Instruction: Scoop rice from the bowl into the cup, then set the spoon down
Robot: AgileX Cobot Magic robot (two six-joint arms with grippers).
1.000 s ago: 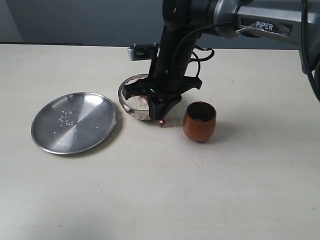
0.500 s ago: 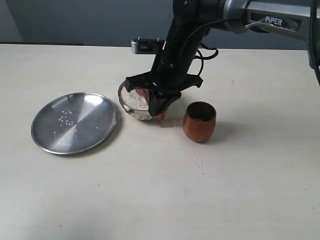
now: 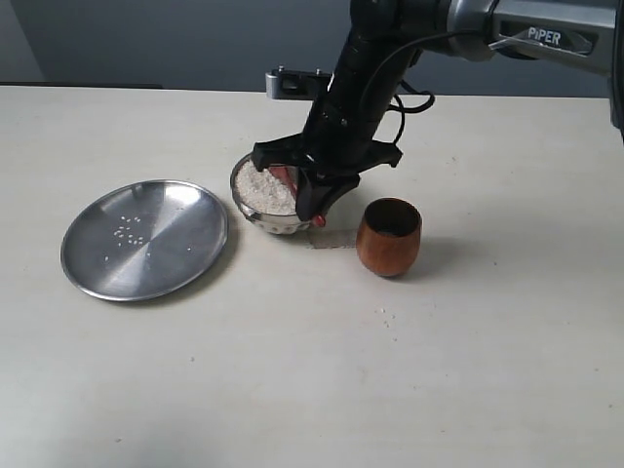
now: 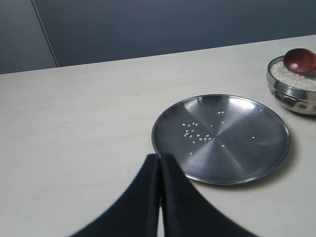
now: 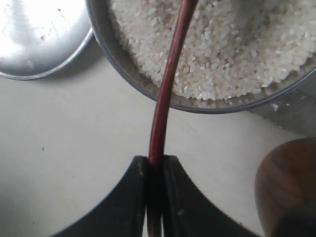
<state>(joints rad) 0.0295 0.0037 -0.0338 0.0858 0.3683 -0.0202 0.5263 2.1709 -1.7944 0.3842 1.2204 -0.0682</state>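
Observation:
The steel bowl (image 3: 255,207) holds a heap of white rice (image 3: 261,187) at the table's middle. My right gripper (image 3: 310,210) hangs over the bowl's right rim, shut on the thin handle of the wooden spoon (image 5: 168,89). The handle runs from the jaws out over the rice (image 5: 217,54). The spoon's round head (image 4: 300,59) rests on the rice in the bowl (image 4: 292,94). The reddish-brown wooden cup (image 3: 389,236) stands upright just right of the bowl, apart from it; its side (image 5: 286,187) shows close to the right gripper (image 5: 154,160). My left gripper (image 4: 160,157) is shut and empty, held up well short of the plate.
A wide flat steel plate (image 3: 144,238) with a few stray grains lies left of the bowl, its rim (image 4: 163,148) well away from the left gripper. A few loose grains (image 3: 386,314) lie on the table in front of the cup. The right arm reaches in from the back right.
The right gripper closed on the spoon handle and rose a little, shifting slightly right. More of the rice in the bowl shows now.

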